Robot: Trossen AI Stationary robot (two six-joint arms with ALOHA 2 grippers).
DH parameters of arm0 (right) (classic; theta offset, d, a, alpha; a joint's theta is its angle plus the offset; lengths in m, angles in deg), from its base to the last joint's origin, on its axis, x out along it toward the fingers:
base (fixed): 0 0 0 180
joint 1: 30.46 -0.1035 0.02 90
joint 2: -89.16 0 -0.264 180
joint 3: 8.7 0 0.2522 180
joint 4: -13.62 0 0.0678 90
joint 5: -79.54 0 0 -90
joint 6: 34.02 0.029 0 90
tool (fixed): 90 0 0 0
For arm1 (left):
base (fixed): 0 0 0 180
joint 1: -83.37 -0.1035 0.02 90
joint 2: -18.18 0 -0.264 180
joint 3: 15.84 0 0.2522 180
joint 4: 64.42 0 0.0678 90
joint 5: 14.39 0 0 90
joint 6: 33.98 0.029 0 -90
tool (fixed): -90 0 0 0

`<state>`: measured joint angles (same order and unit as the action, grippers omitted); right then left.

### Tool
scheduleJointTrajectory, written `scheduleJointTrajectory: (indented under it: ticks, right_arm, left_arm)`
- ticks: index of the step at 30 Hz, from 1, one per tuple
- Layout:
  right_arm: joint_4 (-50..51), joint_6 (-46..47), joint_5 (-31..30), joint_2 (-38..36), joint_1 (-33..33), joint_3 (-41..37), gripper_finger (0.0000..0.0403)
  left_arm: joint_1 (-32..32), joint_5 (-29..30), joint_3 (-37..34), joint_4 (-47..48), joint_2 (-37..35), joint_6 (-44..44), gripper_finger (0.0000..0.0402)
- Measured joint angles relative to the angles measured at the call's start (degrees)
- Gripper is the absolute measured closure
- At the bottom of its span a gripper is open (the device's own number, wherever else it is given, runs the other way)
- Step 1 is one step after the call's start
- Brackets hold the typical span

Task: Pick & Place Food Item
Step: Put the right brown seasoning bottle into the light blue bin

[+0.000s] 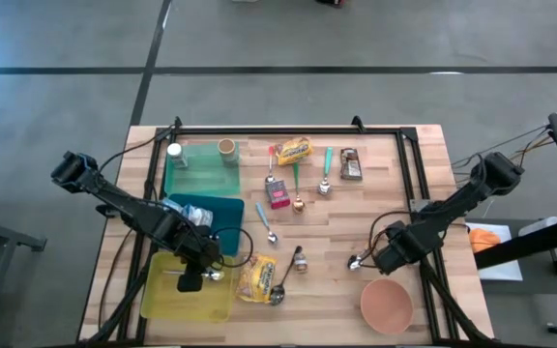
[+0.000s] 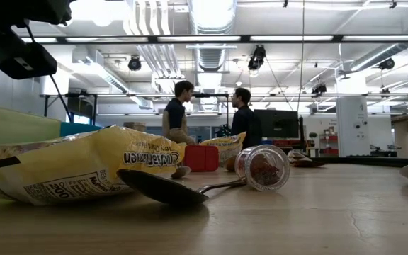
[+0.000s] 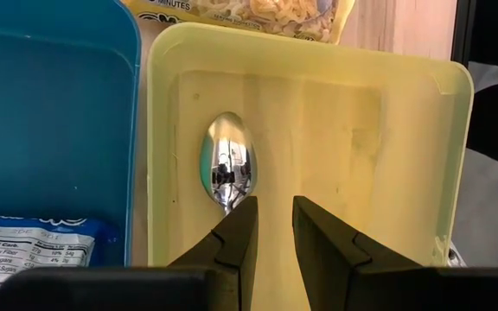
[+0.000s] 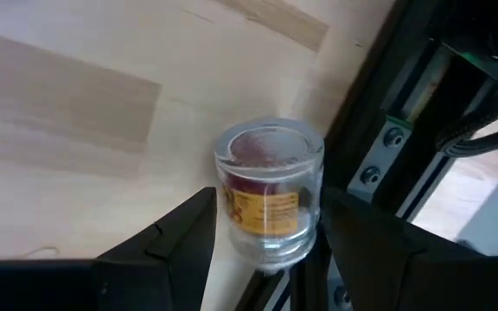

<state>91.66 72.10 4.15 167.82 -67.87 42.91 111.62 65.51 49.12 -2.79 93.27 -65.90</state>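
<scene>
Left gripper (image 3: 271,226) sits over the yellow tray (image 3: 422,112), fingers (image 3: 240,238) narrowly parted and empty, well above a spoon (image 3: 228,164) whose bowl lies face up on the tray floor.

Right gripper (image 4: 262,229) is clenched on a small clear spice jar (image 4: 269,190) (red contents, yellow label), held near the surface's right edge by the black frame rail (image 4: 387,147).

In the high view the right gripper (image 1: 387,257) is just above the pink bowl (image 1: 387,304). A yellow noodle packet (image 1: 254,278) lies just beside the yellow tray (image 1: 162,300); blue tray (image 1: 228,224) behind it holds a blue packet (image 3: 41,250). Two people stand in the room beyond the surface.
</scene>
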Motion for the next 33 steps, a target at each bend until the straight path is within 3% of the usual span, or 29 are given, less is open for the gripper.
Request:
scheduleJointTrajectory:
  ticks: [13, 19, 33]
  right_arm:
    - [-1.39, -1.48, 1.01, 6.90, 0.00, 0.07, 0.0198]
    - [-1.58, -2.23, 1.56, 9.34, 0.86, 0.25, 0.0221]
    - [0.07, -5.85, -0.53, 11.06, 2.92, 3.59, 0.0225]
  left_arm:
    - [-0.14, -1.01, 0.00, 0.00, 0.00, 0.00, 0.0318]
    - [-0.28, -1.01, 0.00, 0.00, 0.00, 0.02, 0.0318]
    - [-0.49, -0.96, 0.00, 0.00, 0.00, 0.04, 0.0318]
